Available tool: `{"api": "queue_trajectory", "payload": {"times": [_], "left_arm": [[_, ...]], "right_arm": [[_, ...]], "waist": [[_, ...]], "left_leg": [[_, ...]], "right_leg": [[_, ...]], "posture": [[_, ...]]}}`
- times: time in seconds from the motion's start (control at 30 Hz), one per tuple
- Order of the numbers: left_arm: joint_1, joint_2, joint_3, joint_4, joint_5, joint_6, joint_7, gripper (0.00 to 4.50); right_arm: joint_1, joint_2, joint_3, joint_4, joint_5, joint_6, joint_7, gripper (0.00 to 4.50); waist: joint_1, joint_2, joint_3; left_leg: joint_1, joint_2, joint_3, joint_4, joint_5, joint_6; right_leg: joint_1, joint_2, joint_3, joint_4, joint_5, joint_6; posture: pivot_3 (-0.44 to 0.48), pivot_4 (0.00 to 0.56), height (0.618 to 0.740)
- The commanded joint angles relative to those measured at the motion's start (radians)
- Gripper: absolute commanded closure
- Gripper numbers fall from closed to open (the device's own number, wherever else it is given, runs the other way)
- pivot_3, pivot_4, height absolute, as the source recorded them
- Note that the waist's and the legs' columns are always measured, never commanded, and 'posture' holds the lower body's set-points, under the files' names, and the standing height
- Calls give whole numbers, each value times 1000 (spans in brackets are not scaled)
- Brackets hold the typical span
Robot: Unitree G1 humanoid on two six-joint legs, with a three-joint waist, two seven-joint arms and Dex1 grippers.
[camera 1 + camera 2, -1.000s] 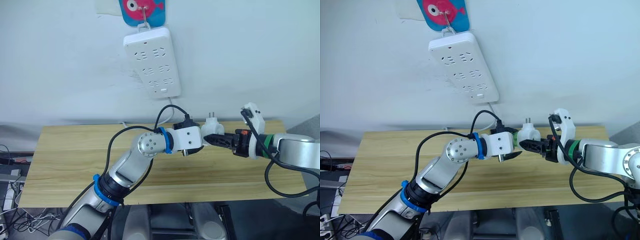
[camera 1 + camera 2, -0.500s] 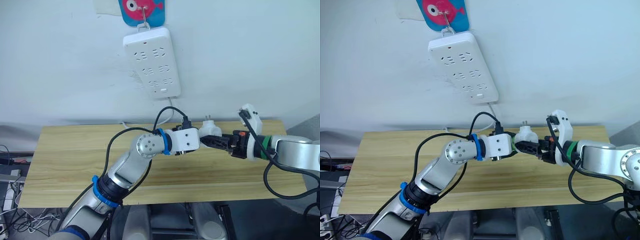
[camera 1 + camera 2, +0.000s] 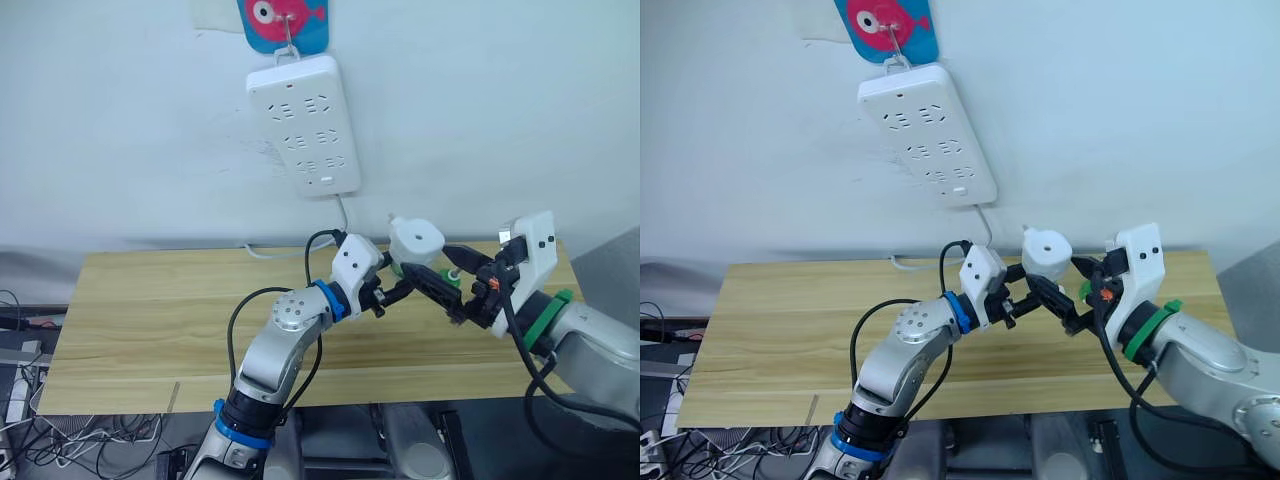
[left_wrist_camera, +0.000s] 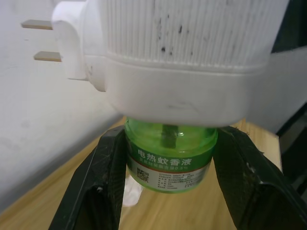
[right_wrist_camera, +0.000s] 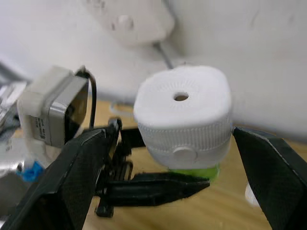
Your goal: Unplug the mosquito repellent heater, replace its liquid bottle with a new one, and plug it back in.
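Against a pale wall carrying a hanging white power strip [image 3: 305, 125], the mosquito repellent heater [image 3: 415, 240] is held in the air above the wooden desk [image 3: 150, 310], unplugged, between the two arms. Left end effector [image 4: 168, 165] is clamped on the green liquid bottle [image 4: 169, 160] under the heater. Right end effector [image 5: 184, 167] has its fingers spread apart on either side of the heater, not touching it.
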Motion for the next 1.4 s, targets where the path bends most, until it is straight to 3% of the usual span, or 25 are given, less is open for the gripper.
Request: {"api": "queue_trajectory", "payload": {"times": [0.03, 0.27, 0.57, 0.63, 0.73, 0.9, 1.03, 1.13, 1.27, 1.4], "left_arm": [[1, -21, -10, -72, -66, 31, 8, 2214], [0, 5, -26, -98, -91, 45, 13, 2214], [22, 28, -42, -113, -113, 48, 13, 2214], [18, 28, -43, -108, -116, 46, 16, 2214], [19, 28, -44, -106, -119, 46, 21, 2214], [30, 37, -47, -109, -122, 49, 30, 2214], [43, 60, -32, -142, -160, 71, 7, 952], [95, 158, 39, -226, -227, 90, -48, 8], [165, 317, 188, -276, -311, 68, -130, 0], [108, 452, 366, -179, -361, 31, -187, 0]], "right_arm": [[-14, 53, 71, -42, -164, -39, 19, 63], [-19, 158, 146, 9, -344, -42, 45, 63], [19, 214, 144, 10, -485, -49, 108, 63], [24, 229, 136, 11, -502, -51, 124, 435], [22, 251, 131, 5, -514, -45, 133, 1387], [-5, 290, 130, -3, -522, -26, 129, 1498], [-25, 306, 119, 0, -532, -10, 133, 1498], [-35, 307, 104, 6, -541, -7, 140, 1498], [-49, 298, 111, 5, -565, -9, 180, 1498], [-74, 287, 136, 2, -597, 6, 216, 1498]], "waist": [[-4, 0, 0], [-15, 0, 0], [-18, 0, -1], [-19, 0, -1], [-19, 0, -2], [-19, 0, -2], [-19, 0, -2], [-19, 0, -2], [-21, 0, -2], [-16, 0, -2]], "left_leg": [[0, 0, 0, 0, 1, -2], [0, 0, 0, -1, 2, -3], [0, 0, -1, -1, 2, -3], [0, 0, 0, -1, 2, -3], [0, 0, 0, -1, 2, -3], [0, 0, 0, -1, 2, -3], [0, 0, 0, -1, 2, -3], [0, 0, 0, -1, 2, -3], [0, 1, 0, -2, 2, -3], [1, 1, -1, -1, 3, -4]], "right_leg": [[0, 0, 0, 0, 0, 0], [0, 0, -1, -1, 0, 0], [0, 0, 0, 0, 0, 0], [0, 0, 0, 0, 0, 0], [0, 0, 0, 1, 0, 0], [0, 0, 0, 2, 0, 0], [-1, 0, 0, 2, 0, 0], [-1, 0, 0, 2, 0, 0], [-3, 1, 1, 5, 0, -1], [-5, 1, 1, 10, 0, -1]], "posture": [[-308, 325, 740], [-298, 314, 740], [-299, 308, 740], [-298, 312, 740], [-296, 309, 740], [-292, 311, 740], [-276, 315, 740], [-262, 318, 740], [-246, 328, 740], [-216, 334, 740]]}}
